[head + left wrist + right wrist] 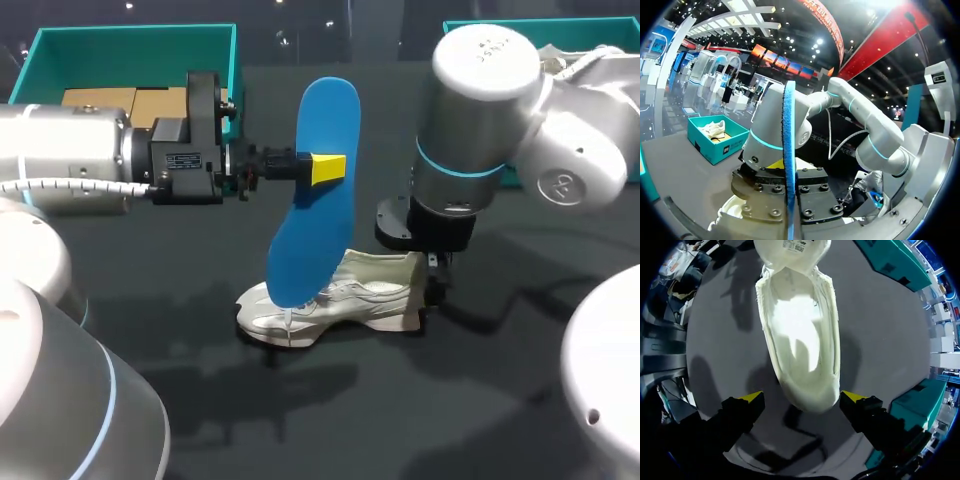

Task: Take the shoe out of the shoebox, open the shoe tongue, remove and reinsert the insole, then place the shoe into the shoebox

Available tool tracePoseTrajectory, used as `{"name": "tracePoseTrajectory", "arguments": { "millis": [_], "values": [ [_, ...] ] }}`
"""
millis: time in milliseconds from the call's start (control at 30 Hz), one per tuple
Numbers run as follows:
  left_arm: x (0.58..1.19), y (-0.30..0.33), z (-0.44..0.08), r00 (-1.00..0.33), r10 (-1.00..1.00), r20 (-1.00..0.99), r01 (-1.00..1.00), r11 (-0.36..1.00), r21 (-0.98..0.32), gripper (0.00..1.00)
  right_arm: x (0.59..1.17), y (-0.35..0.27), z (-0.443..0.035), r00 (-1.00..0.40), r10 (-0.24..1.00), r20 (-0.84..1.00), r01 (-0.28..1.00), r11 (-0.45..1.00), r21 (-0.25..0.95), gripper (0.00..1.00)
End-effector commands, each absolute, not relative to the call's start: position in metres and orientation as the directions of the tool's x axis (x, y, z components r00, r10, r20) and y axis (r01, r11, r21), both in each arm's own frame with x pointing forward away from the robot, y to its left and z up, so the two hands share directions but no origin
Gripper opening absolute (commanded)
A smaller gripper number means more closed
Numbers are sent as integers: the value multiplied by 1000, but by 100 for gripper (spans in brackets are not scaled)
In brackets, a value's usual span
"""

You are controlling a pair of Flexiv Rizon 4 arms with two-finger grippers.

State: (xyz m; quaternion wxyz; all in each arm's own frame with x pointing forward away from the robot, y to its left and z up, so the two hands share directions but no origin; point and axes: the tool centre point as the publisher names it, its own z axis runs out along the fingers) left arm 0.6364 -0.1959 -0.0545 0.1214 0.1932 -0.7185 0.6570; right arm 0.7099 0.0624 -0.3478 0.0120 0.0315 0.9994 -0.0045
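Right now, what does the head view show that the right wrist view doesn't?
Only the head view shows the blue insole, held upright over the shoe by the left end effector. Only the right wrist view looks into the shoe's opening, nothing blue inside, with the right end effector open, its yellow tips either side of the heel. Both show the shoe on the dark table.

Dark grey table (pixel 470 400) spreads across the whole scene, matte and plain. Soft shadows (pixel 300 385) pool on it, darker patches against the lighter, evenly lit surface.
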Motion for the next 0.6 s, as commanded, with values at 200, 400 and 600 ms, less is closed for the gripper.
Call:
{"name": "tracePoseTrajectory", "arguments": {
  "millis": [200,400,600],
  "values": [
    [636,-197,-55,-896,-119,428,-437,60,-898,0,715,83,-330,-999,33,-34,36,996,-81,100],
    [636,-197,-55,-896,-119,428,-437,60,-898,0,731,101,-325,-999,-3,-47,0,998,-67,100],
    [636,-197,-55,-896,-119,428,-437,60,-898,0,740,118,-324,-998,-43,-53,-40,998,-55,100]
  ]
}}
